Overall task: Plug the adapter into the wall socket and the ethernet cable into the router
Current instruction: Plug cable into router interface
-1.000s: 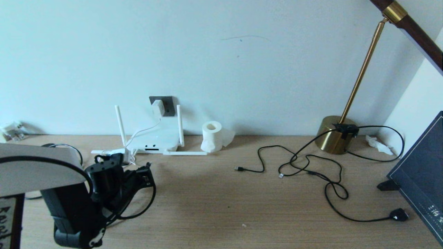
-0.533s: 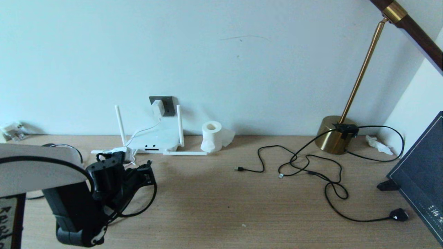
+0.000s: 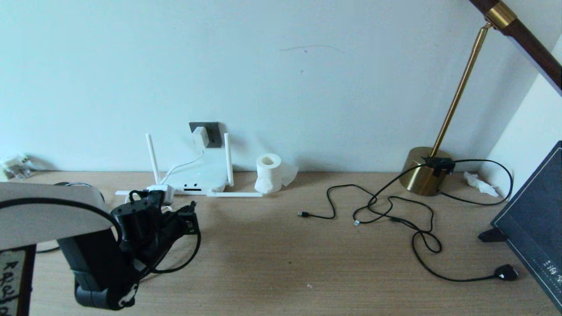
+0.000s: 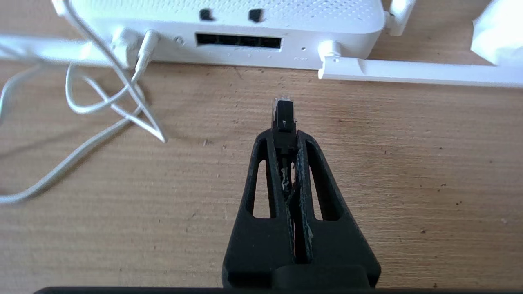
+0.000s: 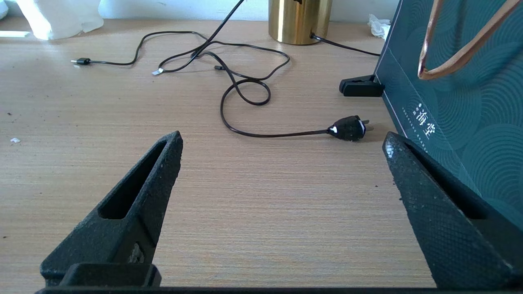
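Left claw (image 4: 284, 134) nearer router (image 4: 229, 24), gripping ethernet cable (image 4: 284, 114)

Black left arm (image 3: 101, 263), looped black cable (image 3: 184, 259), apparently white-shelled upper link (image 3: 48, 210).

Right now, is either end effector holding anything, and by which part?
The left end effector pinches the ethernet cable just behind its clip plug, which sticks out toward the router. The right end effector is open, holding nothing.

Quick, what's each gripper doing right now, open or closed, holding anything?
Left gripper: shut on the ethernet cable plug, just short of the router.
Right gripper: open, holding nothing.
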Robot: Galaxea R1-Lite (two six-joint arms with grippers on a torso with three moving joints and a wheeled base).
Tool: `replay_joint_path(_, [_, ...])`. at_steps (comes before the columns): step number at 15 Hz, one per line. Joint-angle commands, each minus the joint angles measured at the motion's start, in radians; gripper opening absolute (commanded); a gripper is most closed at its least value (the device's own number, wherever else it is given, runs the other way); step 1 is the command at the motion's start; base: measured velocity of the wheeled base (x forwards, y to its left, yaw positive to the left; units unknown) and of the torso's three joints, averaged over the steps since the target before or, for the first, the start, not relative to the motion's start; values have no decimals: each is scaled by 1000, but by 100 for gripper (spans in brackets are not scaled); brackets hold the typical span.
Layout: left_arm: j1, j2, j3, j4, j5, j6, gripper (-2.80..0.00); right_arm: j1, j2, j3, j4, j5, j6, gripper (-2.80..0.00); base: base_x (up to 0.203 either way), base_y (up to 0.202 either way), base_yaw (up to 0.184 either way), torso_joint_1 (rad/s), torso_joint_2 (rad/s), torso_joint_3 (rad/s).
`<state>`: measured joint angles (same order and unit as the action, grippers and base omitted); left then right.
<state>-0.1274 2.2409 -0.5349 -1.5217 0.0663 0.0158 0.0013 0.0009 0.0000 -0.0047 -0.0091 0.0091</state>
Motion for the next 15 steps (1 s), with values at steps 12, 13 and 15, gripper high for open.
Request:
replay_joint_path(12, [59,29,-69,-8,-108,73,-280,0,1,1,-1,0,0,0,0,0,0,0,0,0])
replay_joint_path(13, [58,31,-75,-8,-108,73,-280,0,0,1,0,0,0,0,0,0,0,0,0,0])
replay_joint_path(15, [58,39,-86,-8,-109,73,-280,0,1,0,0,0,0,0,0,0,0,0,0,0])
